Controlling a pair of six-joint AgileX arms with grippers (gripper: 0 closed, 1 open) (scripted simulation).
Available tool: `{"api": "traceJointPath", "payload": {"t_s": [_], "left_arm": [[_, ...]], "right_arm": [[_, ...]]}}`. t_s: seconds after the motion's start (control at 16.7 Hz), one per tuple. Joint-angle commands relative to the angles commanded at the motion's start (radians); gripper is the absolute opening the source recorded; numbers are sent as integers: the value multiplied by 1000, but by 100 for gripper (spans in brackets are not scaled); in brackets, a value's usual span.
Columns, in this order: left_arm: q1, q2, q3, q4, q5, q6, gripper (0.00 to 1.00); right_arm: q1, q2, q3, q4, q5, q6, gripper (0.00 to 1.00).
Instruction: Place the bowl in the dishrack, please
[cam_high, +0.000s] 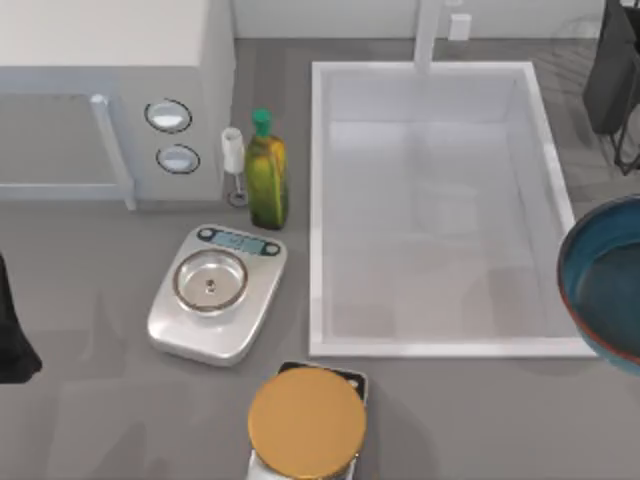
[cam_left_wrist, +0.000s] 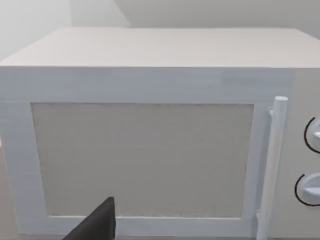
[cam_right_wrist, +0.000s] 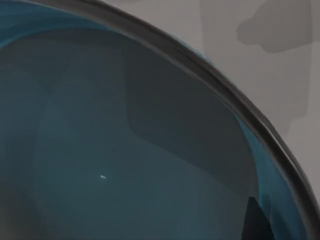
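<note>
Glossy dark teal-blue deep bowl (cam_high: 603, 285) with reddish-brown rim sits at the top view's right edge, beside the white rectangular sink basin (cam_high: 432, 80); thin dark wire dishrack (cam_high: 615, 85) at top right corner; left arm parked at left bench edge, facing the white microwave (cam_left_wrist: 150, 55); finger state of both grippers: cannot tell.

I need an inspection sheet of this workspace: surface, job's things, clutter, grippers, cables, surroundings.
Surface: grey table.
Job's things: glossy dark teal-blue bowl at the top view's right edge, beside the sink; dark wire dishrack at upper right.
Clutter: silver scale, green oil bottle, flat orange disc.
Grippers: left gripper faces the microwave; right gripper finger inside the bowl's rim.
Cables: nothing seen.
Surroundings: white sink basin, white microwave.
</note>
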Motion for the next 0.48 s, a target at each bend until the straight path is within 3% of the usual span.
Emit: {"api": "traceJointPath", "payload": {"t_s": [0.48], "left_arm": [[0, 0, 0, 0, 0, 0, 100]], "right_arm": [[-17, -13, 3, 25, -17, -5, 0]]}}
